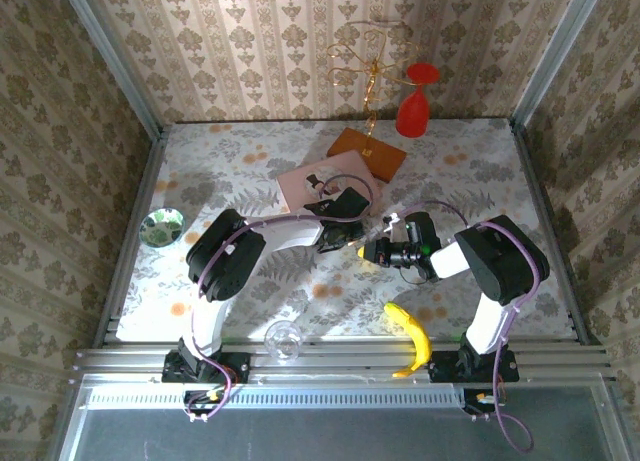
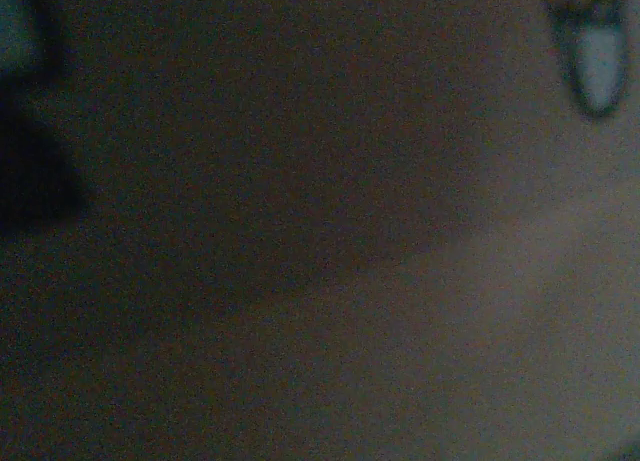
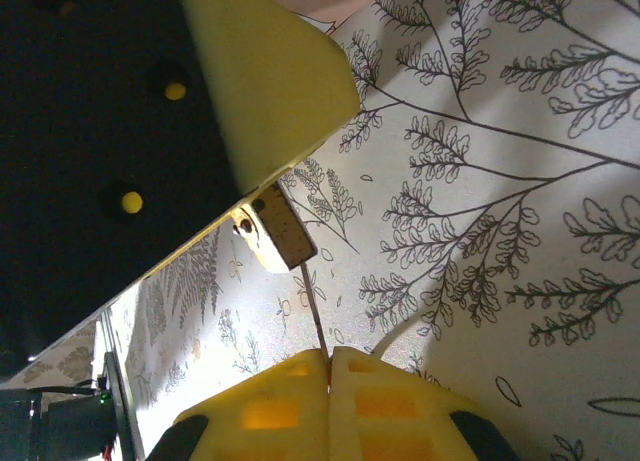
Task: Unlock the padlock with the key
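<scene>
Fern-printed tabletop; left end effector clamps brass padlock, right end effector pinches key.

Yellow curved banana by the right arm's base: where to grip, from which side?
Grip the yellow curved banana at its thick middle, coming straight down with fingers across its narrow width. It lies on its side at the near edge of the table, ends tapering, so the middle likely gives the firmest hold.

On the table, banana at five o'clock, glass at seven, bowl at nine. Box at twelve, goblet at one.
</scene>
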